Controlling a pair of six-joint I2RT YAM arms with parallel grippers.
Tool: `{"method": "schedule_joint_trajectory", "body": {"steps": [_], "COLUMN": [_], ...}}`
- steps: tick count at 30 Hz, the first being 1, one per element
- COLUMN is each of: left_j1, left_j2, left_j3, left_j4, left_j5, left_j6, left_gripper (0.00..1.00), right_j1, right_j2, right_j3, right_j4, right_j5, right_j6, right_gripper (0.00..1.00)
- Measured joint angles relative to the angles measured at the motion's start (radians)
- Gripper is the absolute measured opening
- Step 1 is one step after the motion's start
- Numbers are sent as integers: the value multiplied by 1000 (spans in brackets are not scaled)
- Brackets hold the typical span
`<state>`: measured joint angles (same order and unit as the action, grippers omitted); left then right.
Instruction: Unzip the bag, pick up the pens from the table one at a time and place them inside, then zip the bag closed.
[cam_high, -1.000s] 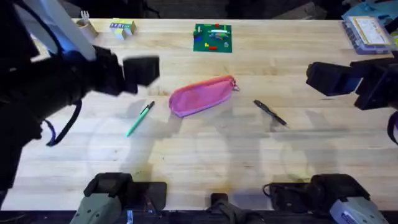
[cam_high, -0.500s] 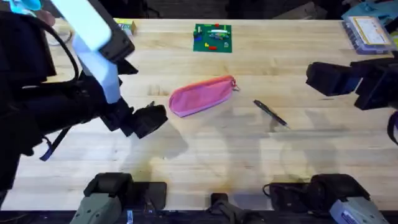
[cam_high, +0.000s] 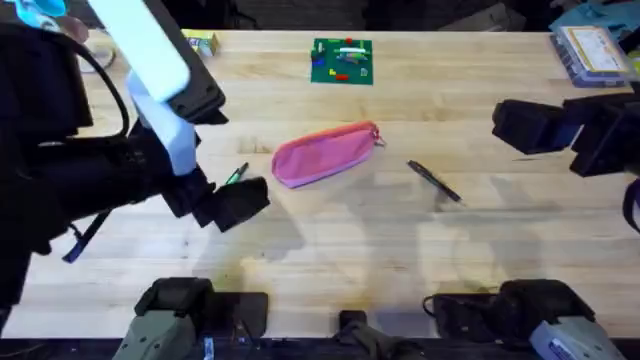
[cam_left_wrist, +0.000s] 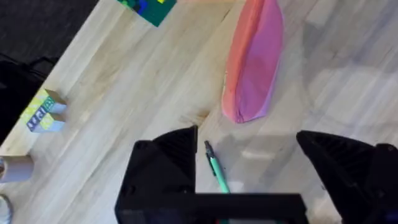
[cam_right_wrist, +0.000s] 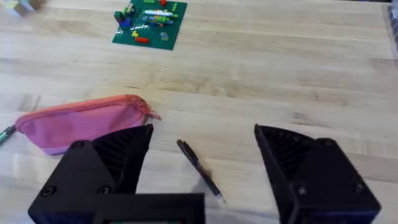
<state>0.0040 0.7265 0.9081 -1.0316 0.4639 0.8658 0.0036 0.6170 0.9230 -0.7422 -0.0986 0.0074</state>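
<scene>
Beside the bag (cam_high: 325, 155), left gripper (cam_left_wrist: 249, 171) wide over the green pen (cam_left_wrist: 216, 170); right gripper (cam_right_wrist: 202, 165) wide near the black pen (cam_right_wrist: 198, 168). Bag seemingly zipped. Risks nudging the pen sideways.

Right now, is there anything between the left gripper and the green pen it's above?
Nothing visible. The left gripper is open, and the green pen lies on bare table in the gap between its fingers. The pink bag sits just past the pen's tip, not between them.
</scene>
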Motion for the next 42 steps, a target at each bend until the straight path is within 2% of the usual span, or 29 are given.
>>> {"method": "schedule_joint_trajectory", "body": {"steps": [3,9,21,23,26,32,42], "left_j1": [0,0,0,0,0,0,0], "left_j2": [4,68,291,365,412,506,645], "left_j3": [0,0,0,0,0,0,1], "left_j4": [-62,-70,-48,-19,20,98,155], "left_j5": [-1,4,115,127,137,154,225], "left_j6": [3,11,163,204,219,231,235], "left_gripper": [993,993,993,993,993,993,995], "right_j1": [0,0,0,0,0,0,0], "right_j2": [0,0,0,0,0,0,0], "right_j3": [0,0,0,0,0,0,0], "right_j4": [0,0,0,0,0,0,0], "right_j5": [0,0,0,0,0,0,0], "right_j6": [0,0,0,0,0,0,0], "right_gripper": [997,998,998,998,998,998,998]}}
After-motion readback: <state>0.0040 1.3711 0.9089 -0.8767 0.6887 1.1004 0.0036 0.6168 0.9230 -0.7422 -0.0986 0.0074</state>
